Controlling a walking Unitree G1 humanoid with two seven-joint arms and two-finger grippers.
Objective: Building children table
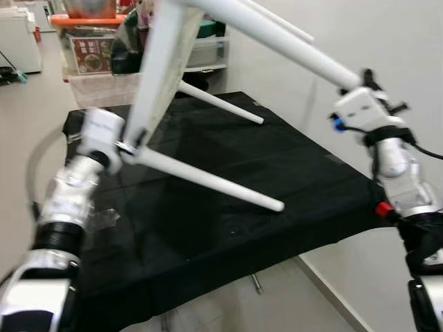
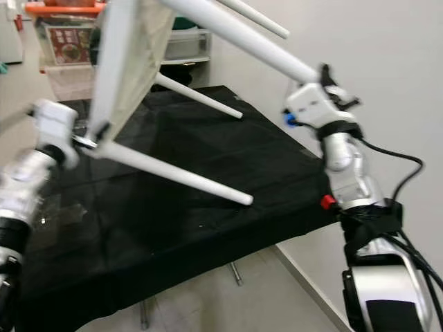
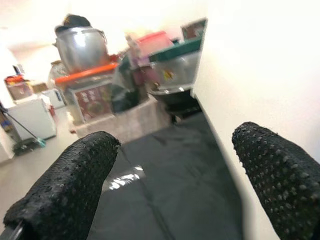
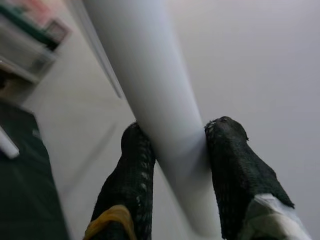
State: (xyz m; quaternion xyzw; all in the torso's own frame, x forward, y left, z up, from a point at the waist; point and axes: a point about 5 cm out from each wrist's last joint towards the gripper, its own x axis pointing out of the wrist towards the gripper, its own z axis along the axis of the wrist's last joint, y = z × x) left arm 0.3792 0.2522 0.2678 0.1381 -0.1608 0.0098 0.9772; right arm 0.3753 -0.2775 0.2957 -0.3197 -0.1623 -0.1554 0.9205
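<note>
Small white table (image 1: 163, 76) tipped on its side above the black work surface (image 1: 228, 228), top panel near vertical, legs running out toward the robot's right. Right gripper (image 4: 172, 145) clamps the upper leg (image 1: 277, 38) near its free end. Left gripper (image 1: 124, 146) sits at the lower corner bracket; in the left wrist view its fingers (image 3: 65, 185) are spread wide, holding nothing. The lower leg (image 1: 208, 178) slants down, its tip close over the cloth. Left gripper is nearer the panel.

Silver jointed arms, black cables, red button, black dimpled tool fingers (image 3: 65, 190).
</note>
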